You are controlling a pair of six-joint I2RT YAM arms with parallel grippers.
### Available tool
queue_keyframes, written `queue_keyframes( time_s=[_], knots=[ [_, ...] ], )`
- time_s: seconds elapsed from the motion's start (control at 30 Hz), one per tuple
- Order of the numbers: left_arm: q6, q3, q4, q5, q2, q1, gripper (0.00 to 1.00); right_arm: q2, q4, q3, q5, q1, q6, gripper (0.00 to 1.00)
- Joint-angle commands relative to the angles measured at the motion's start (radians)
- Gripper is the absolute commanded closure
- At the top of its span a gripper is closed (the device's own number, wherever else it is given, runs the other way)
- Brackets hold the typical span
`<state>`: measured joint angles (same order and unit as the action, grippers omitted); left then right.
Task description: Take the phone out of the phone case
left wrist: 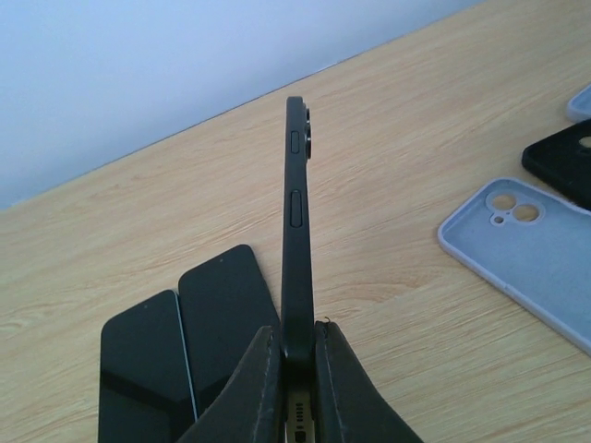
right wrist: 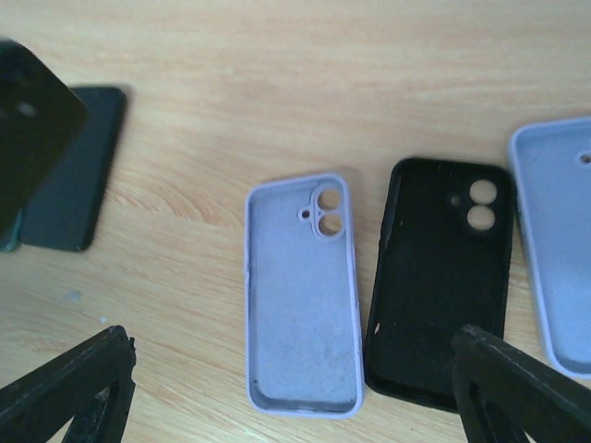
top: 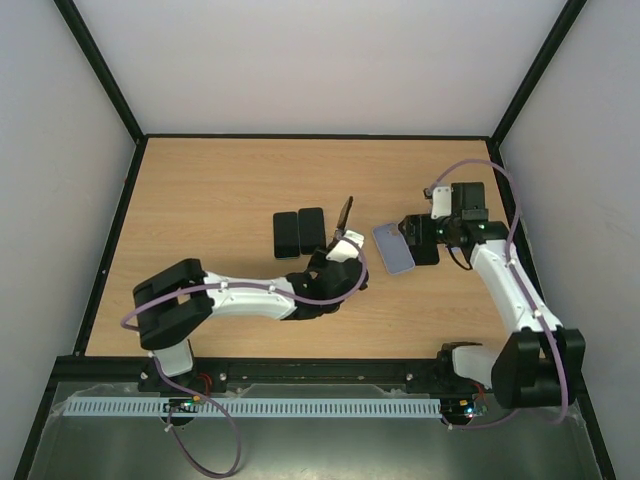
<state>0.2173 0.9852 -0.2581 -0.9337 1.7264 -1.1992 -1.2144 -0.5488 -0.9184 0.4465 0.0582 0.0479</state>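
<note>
My left gripper (left wrist: 297, 355) is shut on the bottom end of a bare dark phone. It holds the phone edge-on and upright above the table, with the side buttons and camera bump showing; in the top view the phone (top: 345, 215) stands up from the gripper (top: 340, 245). My right gripper (right wrist: 291, 341) is wide open and empty. It hovers over an empty lavender case (right wrist: 303, 295) lying inside up, with an empty black case (right wrist: 439, 277) to its right.
Two bare dark phones (top: 287, 235) (top: 311, 230) lie side by side left of the held phone, and show in the left wrist view (left wrist: 143, 369) (left wrist: 226, 314). A second lavender case (right wrist: 559, 258) lies at the right edge. Black frame rails border the table.
</note>
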Motion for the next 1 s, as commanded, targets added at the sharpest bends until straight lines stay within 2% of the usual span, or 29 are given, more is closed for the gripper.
queue_keyframes(
  time_s=[0.0, 0.2, 0.23, 0.33, 0.43, 0.47, 0.73, 0.9, 0.97],
  knots=[
    [-0.039, 0.097, 0.083, -0.060, 0.074, 0.012, 0.97, 0.091, 0.049, 0.033, -0.038, -0.020, -0.073, 0.10],
    [-0.077, 0.244, 0.158, -0.123, 0.231, 0.009, 0.97, 0.197, 0.190, 0.164, -0.008, -0.136, -0.084, 0.10],
    [-0.093, 0.273, 0.178, -0.150, 0.264, 0.007, 0.97, 0.195, 0.165, 0.141, -0.002, -0.143, -0.071, 0.10],
    [-0.097, 0.403, 0.319, -0.246, 0.378, 0.003, 0.97, 0.247, 0.184, 0.151, 0.002, -0.150, -0.080, 0.10],
    [-0.034, 0.532, 0.527, -0.315, 0.496, 0.002, 0.97, 0.312, 0.207, 0.175, -0.029, -0.150, -0.082, 0.10],
    [0.002, 0.568, 0.614, -0.306, 0.529, 0.003, 0.97, 0.328, 0.213, 0.183, -0.035, -0.150, -0.083, 0.10],
    [0.267, 0.766, 0.954, -0.228, 0.720, 0.018, 0.97, 0.329, 0.225, 0.199, -0.066, -0.152, -0.081, 0.07],
    [0.347, 0.771, 0.988, -0.186, 0.761, 0.039, 0.97, 0.335, 0.231, 0.204, -0.070, -0.152, -0.079, 0.07],
    [0.377, 0.767, 0.998, -0.176, 0.755, 0.048, 0.88, 0.344, 0.232, 0.206, -0.068, -0.152, -0.077, 0.07]
  ],
)
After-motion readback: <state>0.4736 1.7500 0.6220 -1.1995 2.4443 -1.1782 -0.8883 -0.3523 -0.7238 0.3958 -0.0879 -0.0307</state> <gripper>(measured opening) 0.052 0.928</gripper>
